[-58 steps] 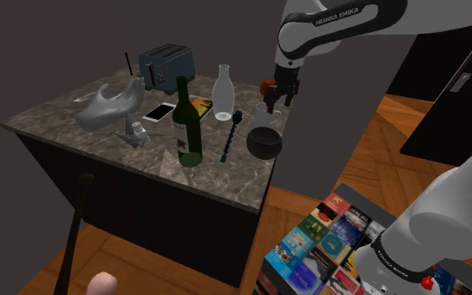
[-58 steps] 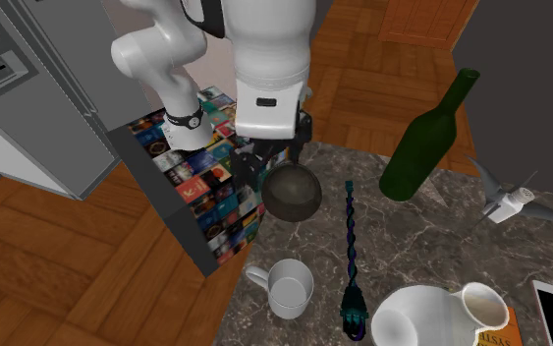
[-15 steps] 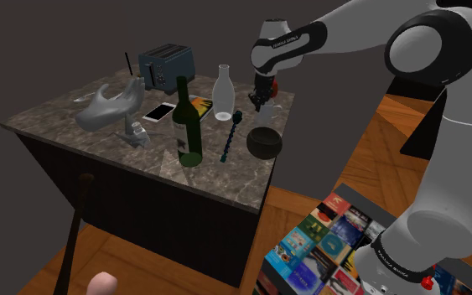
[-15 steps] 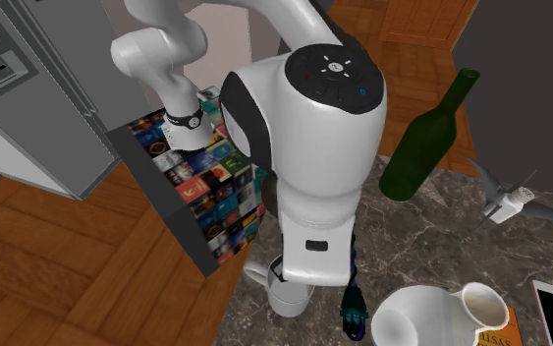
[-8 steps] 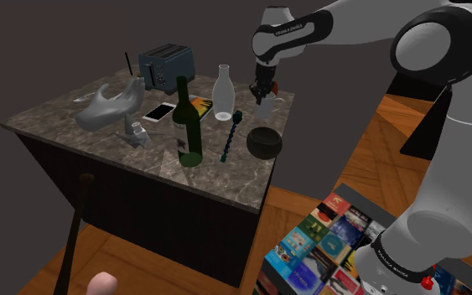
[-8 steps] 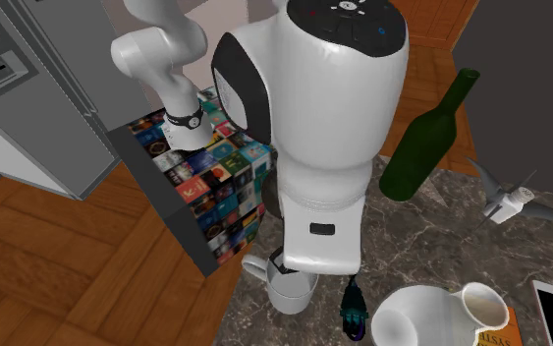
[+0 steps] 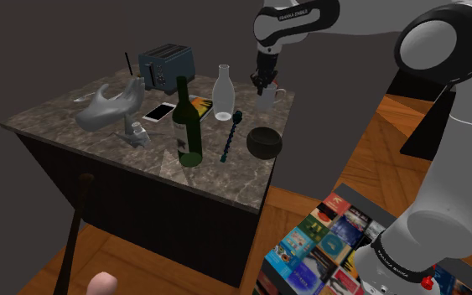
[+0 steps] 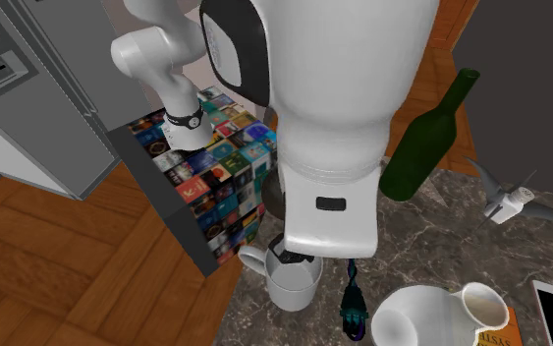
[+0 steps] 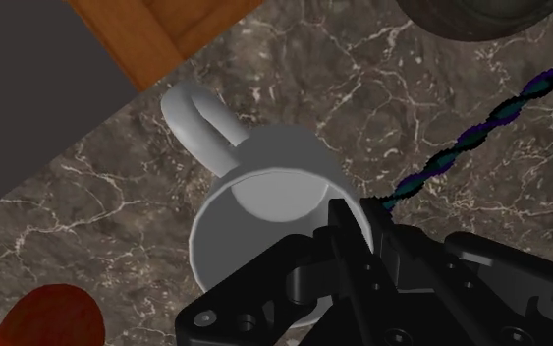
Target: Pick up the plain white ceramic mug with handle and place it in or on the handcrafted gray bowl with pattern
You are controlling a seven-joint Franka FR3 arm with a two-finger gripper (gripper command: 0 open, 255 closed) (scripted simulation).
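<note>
The all-black two-finger gripper [image 9: 358, 224] pinches the rim of the plain white round mug with a loop handle [image 9: 264, 211], one finger [image 9: 341, 221] inside the cup and the other outside, opposite the handle. In the shoulder view the mug [image 7: 268, 100] hangs under the gripper [image 7: 263, 84] at 12 o'clock from the dark grey round bowl [image 7: 264, 143]. The bowl sits on the dark veined marble tabletop [image 7: 58, 117], with a twisted dark rod [image 7: 230, 138] at its 9 o'clock.
</note>
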